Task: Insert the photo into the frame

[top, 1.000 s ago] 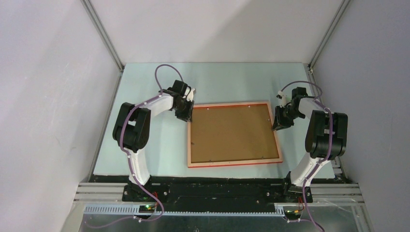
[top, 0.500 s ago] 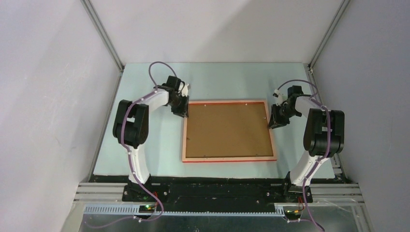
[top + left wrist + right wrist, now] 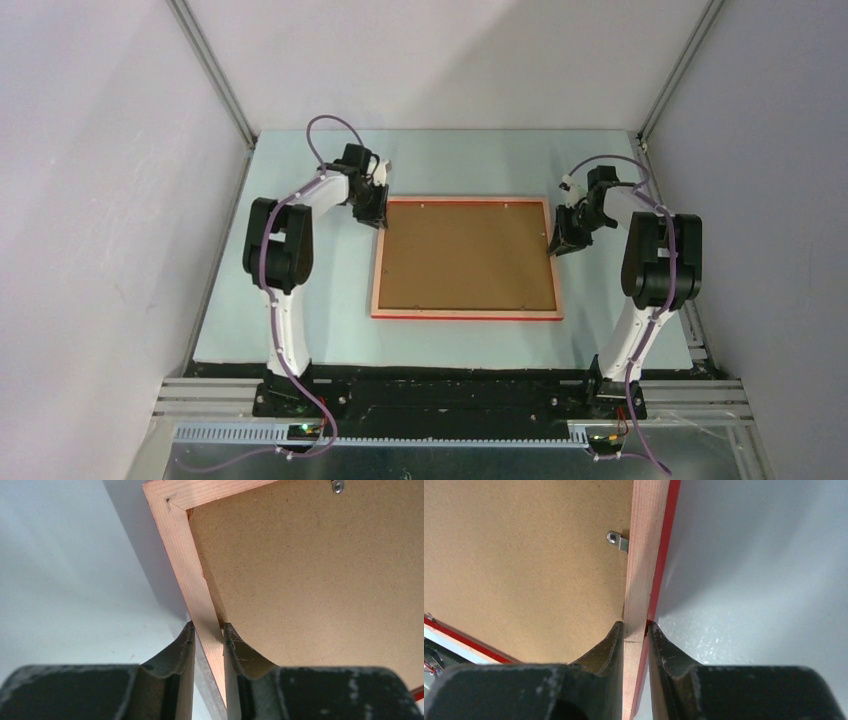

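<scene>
The frame (image 3: 378,262) is held face down, its pale wood back up and its red front edge showing along the near side. The brown backing board (image 3: 465,253) sits inside it. My left gripper (image 3: 377,214) is shut on the frame's left rail (image 3: 192,585) near the far left corner. My right gripper (image 3: 560,242) is shut on the right rail (image 3: 642,555), one finger on the wood back, one on the red edge. The frame lies on the table. The photo is hidden.
The pale blue table (image 3: 300,280) is walled by grey panels on three sides. A metal tab (image 3: 617,540) holds the backing board near my right fingers. Another tab (image 3: 338,485) shows in the left wrist view.
Both arms have carried the frame away from me and to the left, and it has turned square to the table. Both grips are unchanged.
</scene>
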Controlling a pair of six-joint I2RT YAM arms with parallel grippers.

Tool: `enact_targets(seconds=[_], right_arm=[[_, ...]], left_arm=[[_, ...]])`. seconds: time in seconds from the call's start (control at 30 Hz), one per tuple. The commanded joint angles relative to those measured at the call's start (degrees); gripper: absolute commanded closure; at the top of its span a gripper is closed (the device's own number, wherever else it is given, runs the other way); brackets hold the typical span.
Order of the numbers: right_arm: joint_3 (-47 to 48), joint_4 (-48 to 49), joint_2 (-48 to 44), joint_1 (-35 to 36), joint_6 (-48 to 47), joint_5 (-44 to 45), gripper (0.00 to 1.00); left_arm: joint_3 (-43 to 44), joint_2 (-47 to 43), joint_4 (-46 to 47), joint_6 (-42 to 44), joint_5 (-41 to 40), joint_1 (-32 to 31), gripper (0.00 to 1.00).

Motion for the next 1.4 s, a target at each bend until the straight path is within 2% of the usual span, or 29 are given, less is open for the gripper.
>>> enact_targets(seconds=[0.0,0.33,0.4,0.47,0.53,0.57,0.7,0.73,0.8,0.87,1.0,1.17,1.37], right_arm=[[4.78,3.77,3.18,1.13,0.17,-1.5,1.0],[11.41,3.09,7.43,1.07,1.01,-2.37,0.96],[12.22,3.13,8.02,1.18,1.34,-2.48,0.93],[12.66,3.14,8.24,1.36,1.46,-2.39,0.85],[12.73,3.2,7.8,1.43,1.4,-1.92,0.77],[12.67,3.18,7.19,1.39,1.29,-1.54,0.74],[12.74,2.49,3.98,1.19,0.2,-0.12,0.51],[12.7,2.37,3.27,1.18,-0.36,0.2,0.43],[12.25,1.98,0.12,1.18,-1.26,1.22,0.32],[11.54,1.73,-2.4,1.25,-2.46,1.76,0.26],[9.26,1.13,-7.57,1.65,-4.87,3.0,0.19],[5.4,0.36,-13.28,3.44,-7.84,5.43,0.15],[-0.33,0.13,-20.32,11.75,-12.19,12.53,0.13]], left_arm=[[4.94,1.41,1.32,-0.69,1.79,0.0,1.0],[11.15,5.37,1.33,-3.91,0.16,0.83,0.96],[12.1,5.88,1.3,-4.06,-0.52,1.01,0.94],[12.99,6.2,1.17,-4.15,-1.13,1.23,0.89],[13.35,6.09,1.01,-4.08,-1.53,1.48,0.8],[13.25,5.94,1.03,-4.01,-1.69,1.6,0.71],[12.22,3.6,1.03,-2.46,-3.12,1.79,0.48],[11.89,2.54,0.96,-2.19,-3.33,2.04,0.44],[11.4,0.46,0.96,-1.5,-3.67,2.52,0.28],[10.82,-1.89,1.03,-0.98,-3.83,3.11,0.19],[8.71,-7.25,1.0,0.46,-4.3,3.72,0.02],[4.39,-14.6,0.98,3.23,-3.74,3.72,0.0],[-4.05,-22.62,1.13,7.32,-1.75,3.66,0.0]])
